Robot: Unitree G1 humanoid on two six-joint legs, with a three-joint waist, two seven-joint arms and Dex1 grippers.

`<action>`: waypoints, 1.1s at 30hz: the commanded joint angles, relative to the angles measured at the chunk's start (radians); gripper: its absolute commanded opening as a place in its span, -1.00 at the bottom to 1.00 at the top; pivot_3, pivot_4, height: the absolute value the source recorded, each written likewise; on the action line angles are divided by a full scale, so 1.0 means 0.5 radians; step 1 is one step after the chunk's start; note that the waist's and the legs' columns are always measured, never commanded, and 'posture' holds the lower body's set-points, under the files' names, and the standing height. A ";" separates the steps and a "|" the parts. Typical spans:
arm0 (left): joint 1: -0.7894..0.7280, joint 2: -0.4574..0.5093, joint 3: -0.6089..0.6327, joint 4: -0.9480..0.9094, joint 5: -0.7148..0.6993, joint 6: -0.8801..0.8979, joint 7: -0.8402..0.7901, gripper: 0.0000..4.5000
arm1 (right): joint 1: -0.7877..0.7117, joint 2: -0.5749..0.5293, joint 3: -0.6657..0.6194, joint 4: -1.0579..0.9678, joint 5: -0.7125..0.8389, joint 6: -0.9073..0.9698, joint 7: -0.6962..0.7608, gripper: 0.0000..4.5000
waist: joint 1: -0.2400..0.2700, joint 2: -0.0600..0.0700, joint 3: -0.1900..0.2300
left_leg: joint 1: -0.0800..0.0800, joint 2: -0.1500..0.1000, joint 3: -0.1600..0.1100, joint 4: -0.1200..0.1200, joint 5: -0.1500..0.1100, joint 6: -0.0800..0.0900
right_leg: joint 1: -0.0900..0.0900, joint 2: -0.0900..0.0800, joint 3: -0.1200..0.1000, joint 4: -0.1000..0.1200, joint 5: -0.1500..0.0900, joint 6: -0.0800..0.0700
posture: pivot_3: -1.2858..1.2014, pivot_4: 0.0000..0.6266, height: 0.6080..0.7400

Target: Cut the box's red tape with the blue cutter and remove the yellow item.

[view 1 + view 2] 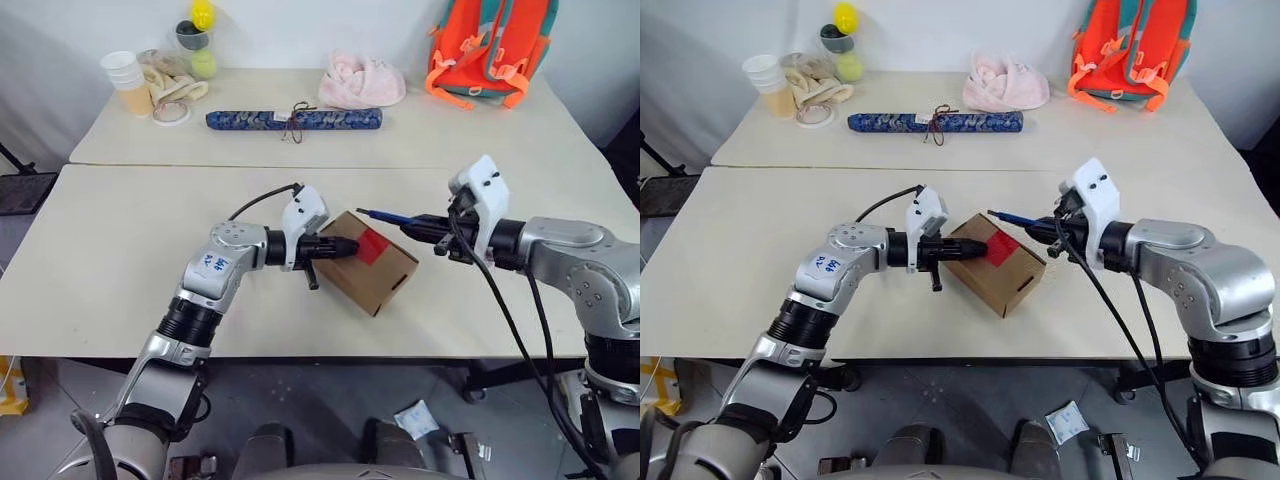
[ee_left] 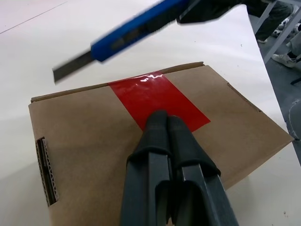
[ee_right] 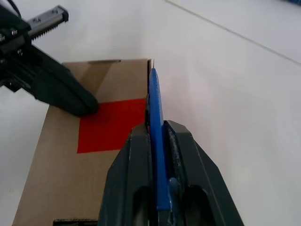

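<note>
Left gripper (image 2: 163, 123): fingers pressed together, nothing between them; tips rest on the near edge of the red tape (image 2: 157, 99), bearing on the box (image 1: 368, 262) top.
Right gripper (image 3: 157, 134): fingers clamped narrow on the blue cutter (image 3: 156, 141); handle held between them, tool pointing toward the box.
Blue cutter: blade extended, held in the air above the box's far edge, not touching the tape.
Box: flaps closed, tape uncut, lying skewed on the near white table (image 1: 120, 260).
Far table: dark-blue patterned roll (image 1: 294, 120), pink cloth (image 1: 361, 82), orange backpack (image 1: 489, 45).

The box (image 1: 372, 262) sits on the near white table (image 1: 120, 270); a dark-blue patterned roll (image 1: 293, 120) lies on the far table (image 1: 440, 135)
</note>
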 commanded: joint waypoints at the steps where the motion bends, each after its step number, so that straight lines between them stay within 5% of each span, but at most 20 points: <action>1: 0.021 0.028 -0.024 -0.017 0.032 0.028 -0.003 -1.00 | 0.004 -0.014 -0.020 -0.081 -0.006 -0.035 0.015 -0.94 | 0.000 0.000 0.000 | 0.000 0.000 0.000 0.000 0.000 0.000 | 0.000 0.000 0.000 0.000 0.000 0.000 | 0.03 -0.52 1.00; 33: 0.007 0.049 -0.029 -0.017 0.035 0.047 -0.018 -1.00 | -0.040 0.019 -0.072 -0.098 -0.002 -0.044 0.035 -0.94 | -0.002 0.000 0.000 | 0.000 0.000 0.000 0.000 0.000 0.000 | 0.000 0.000 0.000 0.000 0.000 0.000 | 0.03 -0.52 1.00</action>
